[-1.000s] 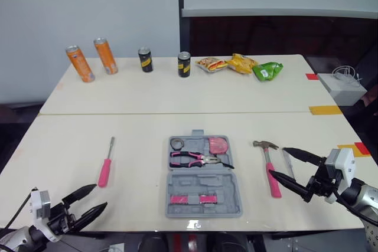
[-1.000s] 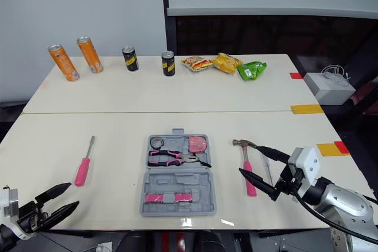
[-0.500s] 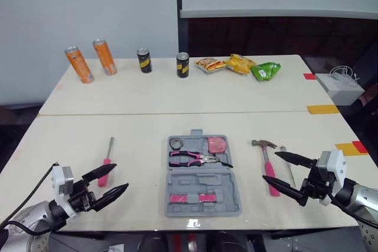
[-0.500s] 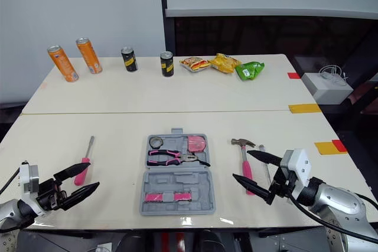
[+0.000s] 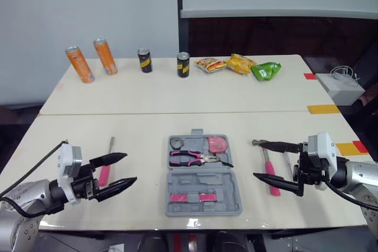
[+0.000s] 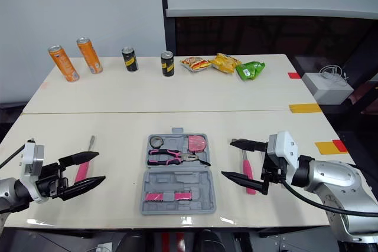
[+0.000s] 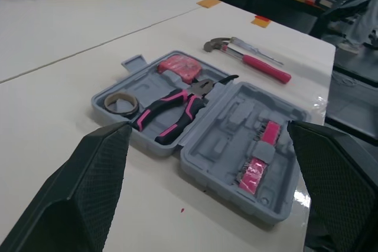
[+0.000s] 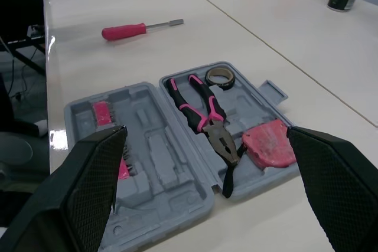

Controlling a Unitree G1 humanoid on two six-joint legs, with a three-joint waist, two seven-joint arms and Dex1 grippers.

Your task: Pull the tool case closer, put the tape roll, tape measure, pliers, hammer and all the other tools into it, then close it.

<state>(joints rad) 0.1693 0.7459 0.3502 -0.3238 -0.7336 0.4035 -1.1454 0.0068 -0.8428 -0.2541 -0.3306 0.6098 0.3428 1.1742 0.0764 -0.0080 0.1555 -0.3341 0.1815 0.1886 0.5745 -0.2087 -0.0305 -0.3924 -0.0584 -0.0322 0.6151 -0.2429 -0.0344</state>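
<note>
**Three tools in, three more waiting on the table**

I am holding my left jaws and my right jaws spread wide and empty, hovering low over the table [image 5: 147, 128] on either side of the tool case [image 5: 204, 184]. The case is lying open near the front edge, between my arms, so I am judging the pull as done.

The tape roll [image 5: 177, 143], the pliers [image 5: 198, 159] and the pink tape measure [image 5: 217, 144] are sitting in the far half. The hammer [image 5: 268, 168] is lying on the table to the right of the case, right by my right jaws, with a thin metal tool [image 7: 257, 51] just beside it. The pink-handled screwdriver [image 8: 127, 30] is lying to the left, by my left jaws. I am counting those three as left to load before the lid is shut.

My left wrist view is looking across the case to the hammer and the thin tool. My right wrist view is looking the other way, to the screwdriver. The head views are taking in the cans [image 5: 80, 63] and snack packets [image 5: 239, 63] on the far table, well apart from the work.
</note>
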